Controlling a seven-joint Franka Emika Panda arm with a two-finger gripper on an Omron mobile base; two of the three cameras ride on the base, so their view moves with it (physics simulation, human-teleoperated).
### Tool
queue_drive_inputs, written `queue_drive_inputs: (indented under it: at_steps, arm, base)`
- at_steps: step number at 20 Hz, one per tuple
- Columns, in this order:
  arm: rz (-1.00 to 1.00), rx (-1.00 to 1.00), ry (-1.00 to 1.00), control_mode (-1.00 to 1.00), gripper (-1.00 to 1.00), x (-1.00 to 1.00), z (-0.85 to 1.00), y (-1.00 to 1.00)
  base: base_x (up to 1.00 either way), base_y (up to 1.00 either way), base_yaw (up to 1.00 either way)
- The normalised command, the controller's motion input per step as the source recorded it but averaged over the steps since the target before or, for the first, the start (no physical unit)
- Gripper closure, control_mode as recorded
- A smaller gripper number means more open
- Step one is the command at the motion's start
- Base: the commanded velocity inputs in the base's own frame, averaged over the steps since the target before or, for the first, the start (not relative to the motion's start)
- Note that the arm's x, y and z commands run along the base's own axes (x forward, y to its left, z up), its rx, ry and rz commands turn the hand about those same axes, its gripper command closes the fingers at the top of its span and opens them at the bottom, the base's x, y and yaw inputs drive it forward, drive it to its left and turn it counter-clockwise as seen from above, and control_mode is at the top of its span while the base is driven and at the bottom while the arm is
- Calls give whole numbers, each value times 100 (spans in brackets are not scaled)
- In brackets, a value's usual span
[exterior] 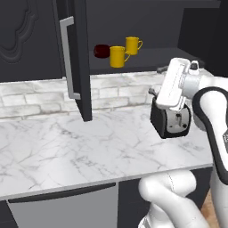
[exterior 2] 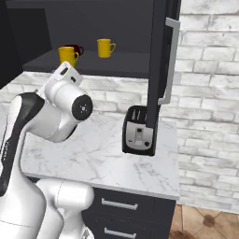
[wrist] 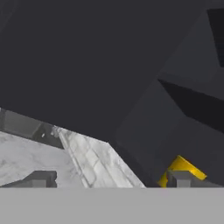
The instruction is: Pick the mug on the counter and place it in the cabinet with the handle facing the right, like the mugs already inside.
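Note:
The golden-yellow mug (exterior: 132, 45) (exterior 2: 105, 47) stands upright on the dark shelf of the open cabinet (exterior: 151, 58) (exterior 2: 107, 65), its handle (exterior: 140, 44) pointing right. Left of it stand the mugs: a lemon-yellow one (exterior: 117, 56) (exterior 2: 67, 54) and a dark red one (exterior: 101, 50) (exterior 2: 77, 48). My gripper (exterior: 155, 81) (wrist: 111, 179) hangs open and empty below and right of the shelf, above the counter (exterior: 67, 147) (exterior 2: 93, 154), apart from every mug. In the hand view a patch of a yellow mug (wrist: 183, 165) shows behind one fingertip (wrist: 183, 179); which mug I cannot tell.
The cabinet door (exterior: 76, 58) (exterior 2: 158, 60) with its silver bar pull stands swung out over the counter. A black toaster (exterior: 171, 120) (exterior 2: 137, 130) sits on the counter to the right of my hand. A pale brick backsplash runs behind, with drawers (exterior 2: 119, 205) below the counter.

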Motion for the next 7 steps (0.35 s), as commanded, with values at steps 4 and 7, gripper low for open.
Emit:
queue_drive_inputs:
  at_steps: [4, 7]
  arm:
    - [0, 10, -9, -100, -100, -100, -36, 20]
    - [0, 17, -10, -100, -100, -100, -56, -11]
  base:
    - [0, 0, 0]
    - [0, 0, 0]
